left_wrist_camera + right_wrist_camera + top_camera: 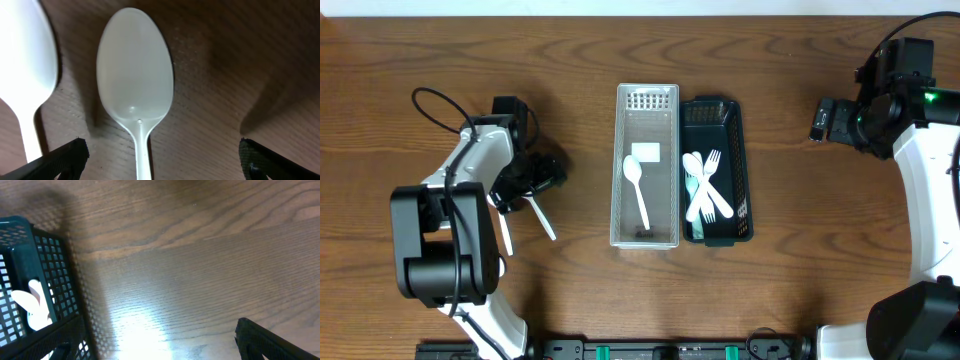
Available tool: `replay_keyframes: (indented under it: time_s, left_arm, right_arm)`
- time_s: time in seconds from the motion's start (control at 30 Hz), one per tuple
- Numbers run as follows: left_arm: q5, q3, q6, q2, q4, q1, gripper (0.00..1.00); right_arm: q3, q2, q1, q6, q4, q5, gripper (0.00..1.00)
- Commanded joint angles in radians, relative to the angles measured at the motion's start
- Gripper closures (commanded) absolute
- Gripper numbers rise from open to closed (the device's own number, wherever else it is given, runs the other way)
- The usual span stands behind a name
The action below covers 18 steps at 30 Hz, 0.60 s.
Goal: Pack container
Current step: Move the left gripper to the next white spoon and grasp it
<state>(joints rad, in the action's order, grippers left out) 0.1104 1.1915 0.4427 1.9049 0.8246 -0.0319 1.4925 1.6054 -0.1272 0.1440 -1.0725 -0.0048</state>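
Note:
A clear container (647, 120) stands mid-table with one white spoon (637, 190) in it. Beside it on the right is a dark green basket (743, 170) holding several white forks and spoons (705, 190). My left gripper (525, 185) is open, low over two loose white spoons (542, 220) on the table. In the left wrist view the middle spoon (136, 75) lies between my open fingers (162, 150), untouched, and a second spoon (22, 55) lies at the left. My right gripper (823, 120) is open and empty, right of the basket (30, 255).
The second loose spoon's handle (505, 237) lies beside the left arm. A white utensil (35, 310) shows through the basket's mesh in the right wrist view. Bare wooden table (800, 250) lies around the containers.

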Motion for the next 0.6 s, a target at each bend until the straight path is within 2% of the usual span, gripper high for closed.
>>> replay_keyframes:
  time_s: [0.0, 0.2, 0.37, 0.43, 0.57]
  left_arm:
    - [0.022, 0.001, -0.068, 0.019, -0.005, -0.003, 0.01]
    - [0.022, -0.013, -0.087, 0.037, -0.017, -0.003, 0.0]
    - [0.022, -0.047, -0.087, 0.037, -0.039, -0.003, 0.04]
    - [0.022, -0.055, -0.086, 0.037, -0.042, -0.003, 0.08]
    - [0.022, -0.056, -0.086, 0.037, -0.035, -0.003, 0.29]
  right_arm:
    - [-0.003, -0.001, -0.003, -0.015, 0.002, -0.004, 0.01]
    - [-0.003, -0.001, -0.003, -0.015, 0.002, -0.004, 0.01]
    - [-0.003, -0.001, -0.003, -0.015, 0.002, -0.004, 0.01]
    - [-0.003, -0.001, -0.003, -0.015, 0.001, -0.004, 0.01]
    - [-0.003, -0.001, -0.003, -0.015, 0.001, -0.004, 0.01]
